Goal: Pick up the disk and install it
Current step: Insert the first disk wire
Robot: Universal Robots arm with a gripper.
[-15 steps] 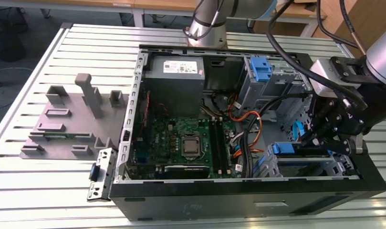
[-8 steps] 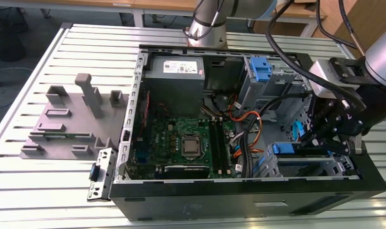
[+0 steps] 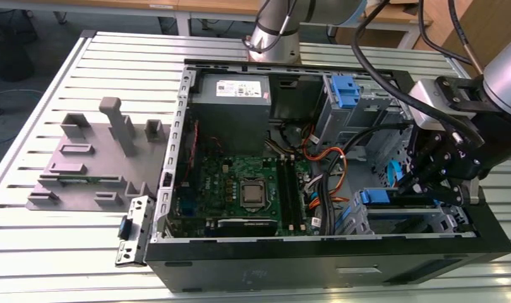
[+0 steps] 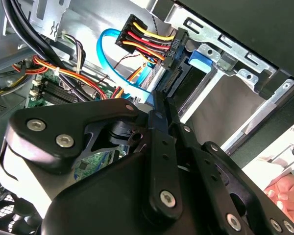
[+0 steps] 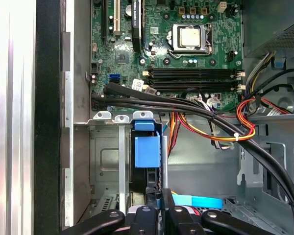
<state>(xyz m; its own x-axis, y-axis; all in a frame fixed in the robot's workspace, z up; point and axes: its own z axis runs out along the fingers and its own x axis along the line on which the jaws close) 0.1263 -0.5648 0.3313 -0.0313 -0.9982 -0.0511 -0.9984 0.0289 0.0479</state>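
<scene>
Open computer case (image 3: 187, 189), disk (image 5: 147, 152) in bay

arm (image 3: 282, 25): silver tube | pincer (image 4: 159, 110): black linkages, silver screws

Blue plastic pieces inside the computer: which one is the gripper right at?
The blue bracket in the drive cage at the case's front corner; the gripper hangs beside it. The other blue latch stands upright, farther back.

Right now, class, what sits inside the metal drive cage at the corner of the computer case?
The disk stands in the drive cage, showing its blue bracket. The tool, fingers together, is at its near end. The disk's lower part is hidden by cage metal and the tool.
</scene>
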